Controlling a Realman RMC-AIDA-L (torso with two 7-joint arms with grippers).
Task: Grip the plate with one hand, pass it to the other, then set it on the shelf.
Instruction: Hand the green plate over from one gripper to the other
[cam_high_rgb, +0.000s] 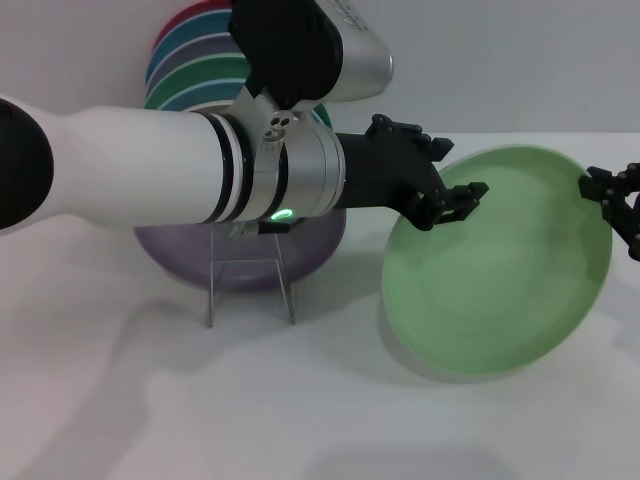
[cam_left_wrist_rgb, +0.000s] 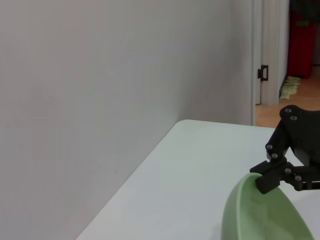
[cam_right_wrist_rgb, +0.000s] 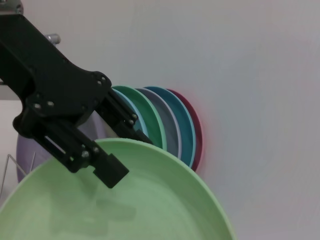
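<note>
L arm (cam_high_rgb: 150, 160) – jaws closing on plate (cam_high_rgb: 500, 270) rim.

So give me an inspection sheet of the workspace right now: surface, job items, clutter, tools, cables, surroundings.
Surface: white tabletop, bare in front.
Job's things: round pale light-green plastic plate held tilted above the table; thin silver wire rack standing behind.
Clutter: lavender plate in the rack; coloured plates stacked on edge by the wall.
Grippers: left tool still closing on the plate's rim; right tool at the opposite rim, grip unclear.
Cables: nothing seen.
Surroundings: plain pale wall, doorway beyond.
</note>
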